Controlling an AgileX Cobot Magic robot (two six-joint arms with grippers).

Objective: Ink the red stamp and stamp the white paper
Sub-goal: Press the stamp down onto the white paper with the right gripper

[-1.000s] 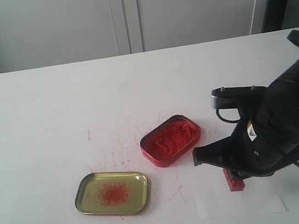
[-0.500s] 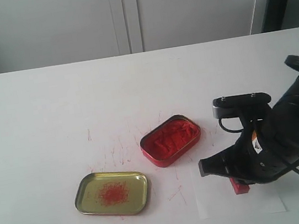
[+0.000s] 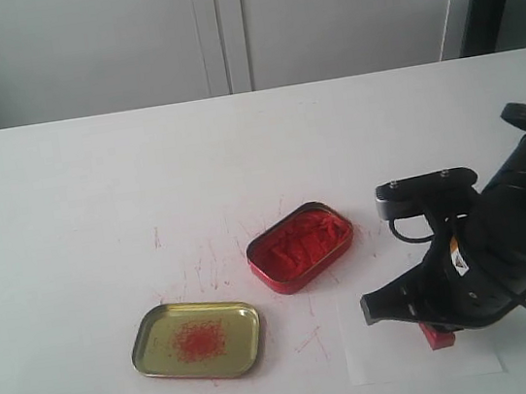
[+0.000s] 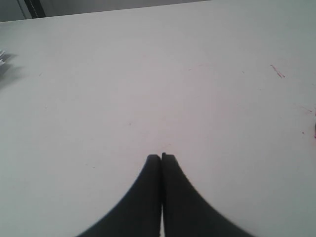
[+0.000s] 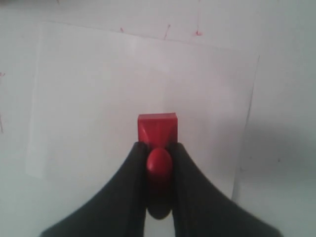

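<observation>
My right gripper [image 5: 158, 148] is shut on the round handle of the red stamp [image 5: 157, 129], whose square base points down at the white paper [image 5: 98, 89]. In the exterior view the stamp [image 3: 436, 335] shows only as a small red piece under the black right arm, low over the paper [image 3: 388, 351] at the front right; I cannot tell if it touches. No imprint shows on the paper's visible part. The left gripper [image 4: 161, 157] is shut on nothing above bare white tabletop and does not appear in the exterior view.
A red tin of ink paste [image 3: 300, 245] lies open in the middle of the table. Its shallow gold lid [image 3: 198, 340], smudged red inside, lies to the front left. Thin red streaks mark the tabletop between and around them.
The right arm has moved down and slightly to the right with the stamp, bringing it lower over the paper. The tin and lid have not moved.
</observation>
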